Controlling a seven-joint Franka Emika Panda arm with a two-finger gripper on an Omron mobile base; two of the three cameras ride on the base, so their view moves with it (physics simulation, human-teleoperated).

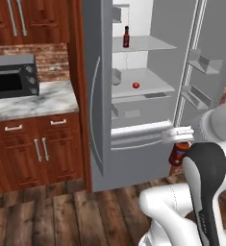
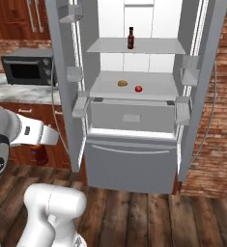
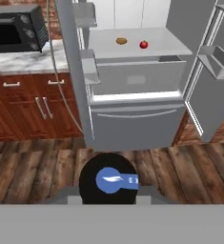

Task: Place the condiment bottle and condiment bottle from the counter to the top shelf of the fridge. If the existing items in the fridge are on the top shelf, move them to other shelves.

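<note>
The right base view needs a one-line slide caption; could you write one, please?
Open fridge: one condiment bottle on its top shelf, tomato and bun below.

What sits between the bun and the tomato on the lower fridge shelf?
Nothing. In the right base view the bun and tomato lie apart on the shelf, with bare grey plate between them; the hand view agrees.

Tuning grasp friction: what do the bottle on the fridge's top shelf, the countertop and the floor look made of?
Bottle: likely glossy dark glass or plastic, reddish-brown sheen, dark cap. Countertop: polished marble look, grey veins on white. Floor: dark matte wood planks, visible grain and seams.
</note>
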